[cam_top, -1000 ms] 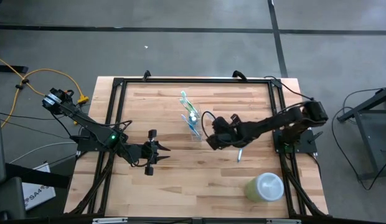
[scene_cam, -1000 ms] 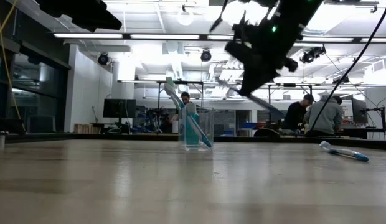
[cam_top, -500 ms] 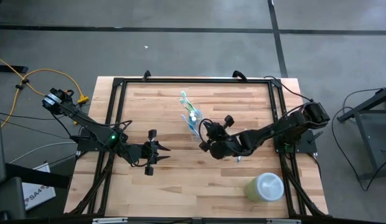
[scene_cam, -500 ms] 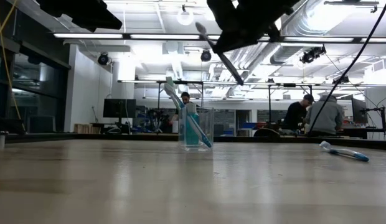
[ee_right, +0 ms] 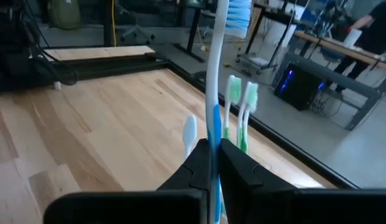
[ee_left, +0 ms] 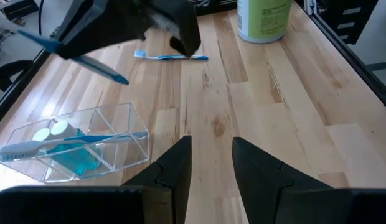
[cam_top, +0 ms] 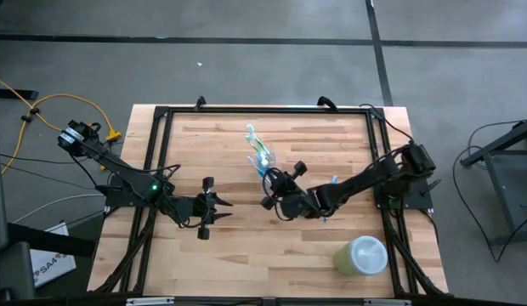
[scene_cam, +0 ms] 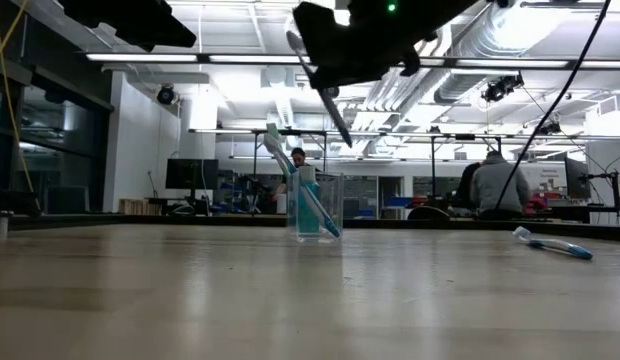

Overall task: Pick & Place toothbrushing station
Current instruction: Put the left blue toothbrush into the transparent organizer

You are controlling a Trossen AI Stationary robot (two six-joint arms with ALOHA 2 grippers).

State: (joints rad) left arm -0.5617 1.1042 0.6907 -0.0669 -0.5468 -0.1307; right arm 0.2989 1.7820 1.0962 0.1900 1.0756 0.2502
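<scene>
The clear plastic cup [cam_top: 263, 167] stands on the table's middle and holds green toothbrushes [ee_right: 240, 106], a blue one and small tubes [ee_left: 53, 132]. My right gripper [cam_top: 276, 197] hovers just near of the cup, above its rim height [scene_cam: 330, 70], shut on a white-and-blue toothbrush [scene_cam: 335, 115]. Another blue toothbrush [ee_left: 171, 56] lies flat on the table toward the right [scene_cam: 555, 243]. My left gripper [cam_top: 219, 208] hangs open over the table's left half, with nothing between its fingers [ee_left: 211, 162]. My right gripper pinches the toothbrush's handle [ee_right: 213, 140] between its two fingers, roughly midway along it. The fingers lie across the brush. It is lifted clear and tilted, its blue-bristled head [ee_right: 233, 12] up and its tail end [scene_cam: 346, 140] slanting down toward the cup.
A pale green round container [cam_top: 361, 255] stands near the table's front right corner. A black frame [cam_top: 161, 115] runs around the tabletop. Bare wood lies between the two grippers and along the near edge. People sit at desks in the room behind.
My right gripper has moved toward the table's left and the cup while turning its wrist. The held toothbrush has travelled with it, clear of the table, and now stands steeper, above the cup's right side in the low view.
</scene>
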